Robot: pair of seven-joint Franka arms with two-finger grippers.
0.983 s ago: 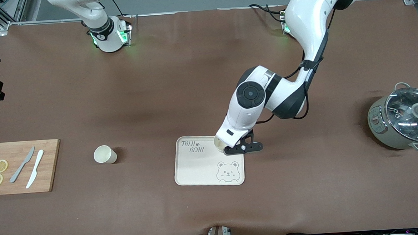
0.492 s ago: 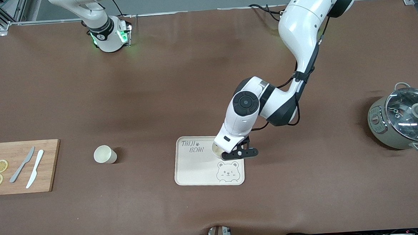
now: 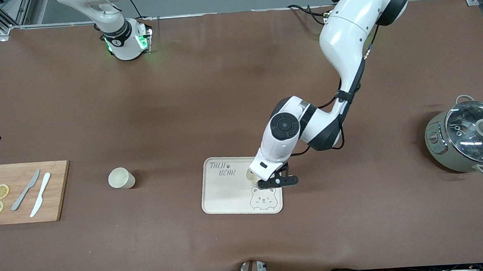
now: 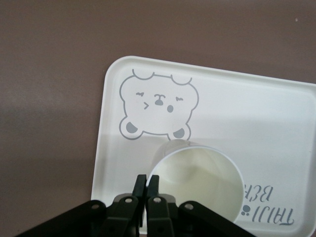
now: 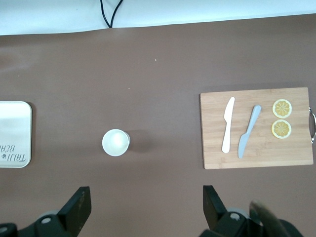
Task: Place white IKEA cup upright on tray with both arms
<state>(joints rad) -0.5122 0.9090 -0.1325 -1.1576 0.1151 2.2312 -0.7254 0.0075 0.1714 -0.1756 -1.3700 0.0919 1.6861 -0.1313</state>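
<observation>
**Left arm holds one cup over the tray; a second cup waits on the table**

Left wrist view puts the left gripper pinched on the rim of a white cup, one finger inside the wall and one outside, mouth up. Gripping the rim this way keeps the cup upright as it goes down. The cup hangs over the cream tray, between the winking bear drawing and the grey "TAIJI BEAR" lettering; whether its base already touches the tray cannot be told.

From the front, that gripper is over the tray's corner nearest the left arm's base.

The right gripper is spread wide and empty, high over the table, coming down. Below it a second white cup stands upright on the brown table, between the tray and the wooden cutting board with its two knives and lemon slices.
</observation>
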